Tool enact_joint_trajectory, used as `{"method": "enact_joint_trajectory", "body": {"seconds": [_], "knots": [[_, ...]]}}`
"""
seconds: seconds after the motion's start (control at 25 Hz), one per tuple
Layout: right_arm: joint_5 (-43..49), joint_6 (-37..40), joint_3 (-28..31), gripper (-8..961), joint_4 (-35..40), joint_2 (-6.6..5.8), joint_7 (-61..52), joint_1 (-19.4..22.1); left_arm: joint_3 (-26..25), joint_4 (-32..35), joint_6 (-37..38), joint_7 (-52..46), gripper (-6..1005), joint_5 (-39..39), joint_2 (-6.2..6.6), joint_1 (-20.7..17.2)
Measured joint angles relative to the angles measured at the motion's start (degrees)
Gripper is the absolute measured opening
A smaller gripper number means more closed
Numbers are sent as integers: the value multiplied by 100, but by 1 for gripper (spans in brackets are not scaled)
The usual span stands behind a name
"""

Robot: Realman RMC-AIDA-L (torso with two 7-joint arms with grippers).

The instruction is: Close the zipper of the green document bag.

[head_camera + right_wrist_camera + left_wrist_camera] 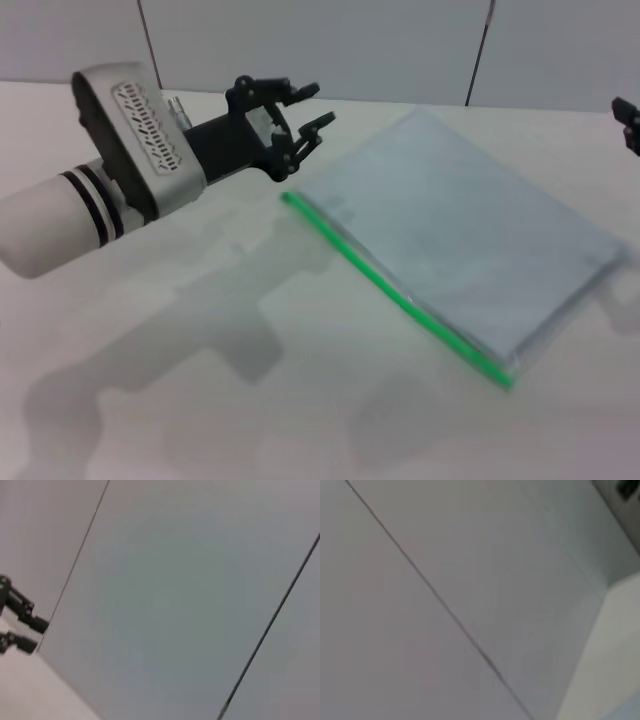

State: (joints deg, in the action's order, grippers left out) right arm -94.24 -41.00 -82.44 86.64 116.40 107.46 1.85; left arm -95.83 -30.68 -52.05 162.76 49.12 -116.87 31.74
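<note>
The green document bag (470, 235) lies flat on the white table, a pale blue-grey pouch set at an angle. Its zipper (400, 295) is the bright green strip along the bag's long edge on my left side, and I cannot make out the slider. In the head view my left gripper (315, 107) hovers open just above and beyond the zipper's far end (288, 198), holding nothing. Only a black bit of my right gripper (628, 122) shows at the right edge, beyond the bag's far right side. The left wrist view shows only a bit of the bag, in its bottom right corner; the right wrist view shows none of it.
The white table (200, 400) stretches in front of and to the left of the bag. Grey wall panels (320, 45) stand close behind the table, and both wrist views show mostly these panels (470, 580).
</note>
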Motion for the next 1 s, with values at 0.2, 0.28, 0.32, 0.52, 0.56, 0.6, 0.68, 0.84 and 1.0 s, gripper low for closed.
{"method": "enact_joint_trajectory", "body": {"seconds": [0.2,0.28,0.32,0.52,0.56,0.6,0.68,0.84,1.0], "knots": [[-1740,-38,-10,518,-747,6,1226,-118,3,23,-549,-40,283,-441,-2,-94],[-2445,-51,-40,617,-1205,6,1782,-244,5,36,-692,-71,360,-670,-8,-190],[-2736,-51,-67,667,-1444,4,2085,-337,14,73,-870,-146,399,-1065,-21,-314],[-3622,49,-324,679,-2492,14,3327,-871,20,470,-1387,-369,609,-2151,-26,-425],[-3767,101,-369,682,-2689,17,3525,-980,20,640,-1485,-385,654,-2407,-27,-401],[-3932,171,-391,684,-2883,21,3691,-1070,21,754,-1530,-384,698,-2534,-28,-368],[-4335,265,-417,689,-3203,24,3944,-1206,20,1014,-1613,-377,693,-2737,-29,-270],[-5191,259,-413,694,-3679,18,4459,-1381,62,1224,-1725,-284,690,-2779,-33,-211],[-5715,259,-516,694,-3786,57,5004,-1407,98,1250,-1839,-219,690,-2809,-44,-298]]}}
